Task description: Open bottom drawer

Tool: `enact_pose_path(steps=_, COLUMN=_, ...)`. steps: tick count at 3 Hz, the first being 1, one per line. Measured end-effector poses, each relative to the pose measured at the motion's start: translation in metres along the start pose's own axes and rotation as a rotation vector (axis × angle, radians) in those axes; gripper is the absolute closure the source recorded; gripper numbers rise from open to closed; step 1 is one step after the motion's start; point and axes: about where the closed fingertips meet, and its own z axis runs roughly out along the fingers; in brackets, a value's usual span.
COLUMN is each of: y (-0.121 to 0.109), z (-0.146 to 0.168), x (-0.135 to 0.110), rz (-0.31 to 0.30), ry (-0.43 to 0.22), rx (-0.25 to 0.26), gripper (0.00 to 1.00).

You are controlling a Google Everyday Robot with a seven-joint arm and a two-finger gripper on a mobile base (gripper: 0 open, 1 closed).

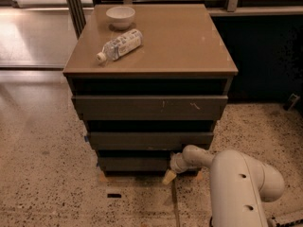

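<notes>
The bottom drawer (135,164) is the lowest and narrowest of three dark grey-brown fronts in a low cabinet. Its plain front sits set back under the middle drawer (150,140). The widest top front (149,107) carries white scratches. My white arm reaches in from the lower right. My gripper (171,172) is at the right end of the bottom drawer's front, close to the floor, with one pale fingertip (168,177) pointing down.
A white bowl (120,17) and a clear plastic bottle (118,45) lying on its side rest on the cabinet top (189,46). Speckled floor surrounds the cabinet. A dark wall and railing stand behind it. A small dark mark (113,195) lies on the floor in front.
</notes>
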Motion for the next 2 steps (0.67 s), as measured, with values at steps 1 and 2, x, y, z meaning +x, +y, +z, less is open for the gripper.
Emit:
enact_pose_path(steps=1, y=0.004, z=0.004, x=0.0, rz=0.016, ry=0.001, rx=-0.033, gripper=0.0)
enact_pose_path(steps=2, y=0.016, z=0.009, x=0.003, rz=0.071, ry=-0.009, rx=-0.103, gripper=0.0)
